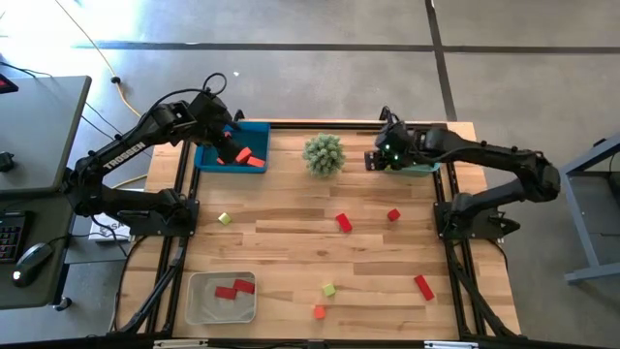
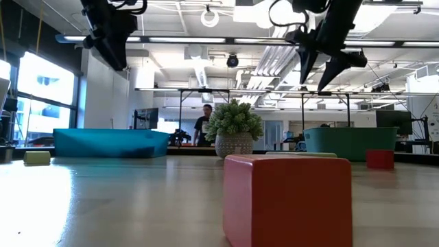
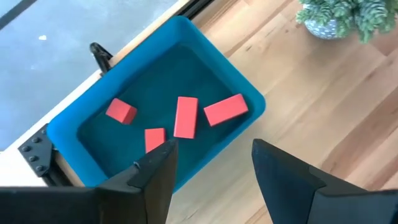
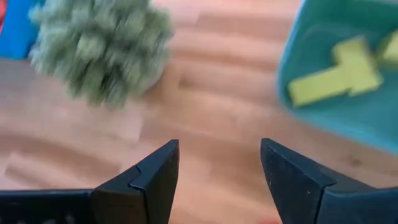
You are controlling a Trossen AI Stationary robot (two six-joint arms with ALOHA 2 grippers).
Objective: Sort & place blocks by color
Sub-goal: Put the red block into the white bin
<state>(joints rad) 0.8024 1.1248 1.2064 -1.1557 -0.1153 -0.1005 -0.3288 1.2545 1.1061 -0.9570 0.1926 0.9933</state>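
My left gripper [image 3: 214, 149] hangs open and empty above the near edge of the blue bin [image 1: 232, 147], which holds several red blocks [image 3: 185, 116]. My right gripper [image 4: 219, 149] is open and empty, raised over bare wood between the plant [image 1: 324, 153] and the teal bin [image 4: 348, 87], where yellow-green blocks [image 4: 336, 74] lie. Loose on the table are three red blocks [image 1: 343, 222] [image 1: 393, 215] [image 1: 423, 287], two yellow-green blocks [image 1: 224, 219] [image 1: 328, 289] and an orange-red one [image 1: 319, 311]. A clear tray [image 1: 221, 308] at the near left holds two red blocks [image 1: 234, 288].
The spiky potted plant [image 2: 234, 130] stands at the far middle between the two bins. Both arm bases rise from the table's left and right sides. A red block [image 2: 287, 199] sits close before the low camera. A person [image 2: 204, 123] stands far off in the room.
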